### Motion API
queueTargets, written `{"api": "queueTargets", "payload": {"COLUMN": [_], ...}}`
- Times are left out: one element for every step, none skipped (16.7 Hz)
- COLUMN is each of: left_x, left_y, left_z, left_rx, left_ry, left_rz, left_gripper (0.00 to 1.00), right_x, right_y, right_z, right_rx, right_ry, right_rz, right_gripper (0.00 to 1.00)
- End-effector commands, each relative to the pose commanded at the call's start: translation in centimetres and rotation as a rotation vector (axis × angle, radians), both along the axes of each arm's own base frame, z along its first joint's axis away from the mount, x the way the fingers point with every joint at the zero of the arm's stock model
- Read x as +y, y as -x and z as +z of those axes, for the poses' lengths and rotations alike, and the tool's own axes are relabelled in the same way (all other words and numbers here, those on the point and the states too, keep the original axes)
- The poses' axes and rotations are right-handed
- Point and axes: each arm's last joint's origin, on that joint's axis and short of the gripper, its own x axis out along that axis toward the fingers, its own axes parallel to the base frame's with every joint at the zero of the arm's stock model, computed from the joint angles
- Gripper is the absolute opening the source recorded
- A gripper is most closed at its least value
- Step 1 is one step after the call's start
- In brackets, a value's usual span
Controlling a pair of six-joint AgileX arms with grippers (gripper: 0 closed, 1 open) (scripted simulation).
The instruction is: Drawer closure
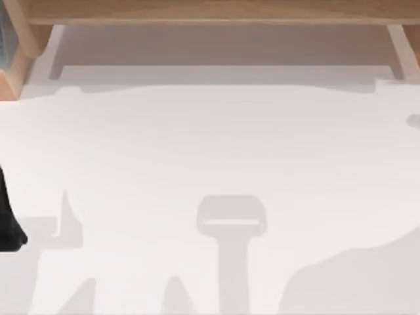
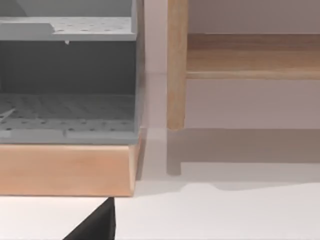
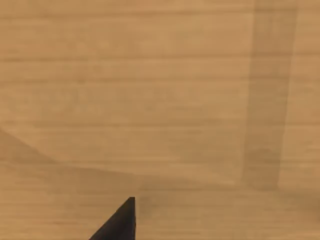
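L gripper point(image 2: 97, 225), black, at table's 9 o'clock edge near pale wooden cabinet w/ grey perforated drawer point(image 2: 67, 120); finger spread can't tell. R gripper point(image 3: 120, 222) faces light wood panel point(image 3: 160, 90); can't tell.

A wooden cabinet point(image 1: 210, 12) is standing along the far edge of the table point(image 1: 210, 164). At its left end, a drawer point(image 2: 65, 167) is sticking out over the table, beside an upright post point(image 2: 176, 65). The left arm point(image 1: 8, 216) is sitting at the table's left edge.
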Motion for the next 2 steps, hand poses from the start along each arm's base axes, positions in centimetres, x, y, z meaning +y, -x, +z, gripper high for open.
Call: {"api": "queueTargets", "payload": {"left_x": [0.00, 0.00], "left_y": [0.00, 0.00], "left_z": [0.00, 0.00], "left_rx": [0.000, 0.000], "left_ry": [0.000, 0.000], "left_rz": [0.000, 0.000], "left_gripper": [1.00, 1.00], "right_x": [0.00, 0.00], "right_y": [0.00, 0.00], "right_z": [0.00, 0.00], "right_rx": [0.000, 0.000], "right_ry": [0.000, 0.000], "right_rz": [0.000, 0.000], "right_gripper": [1.00, 1.00]}}
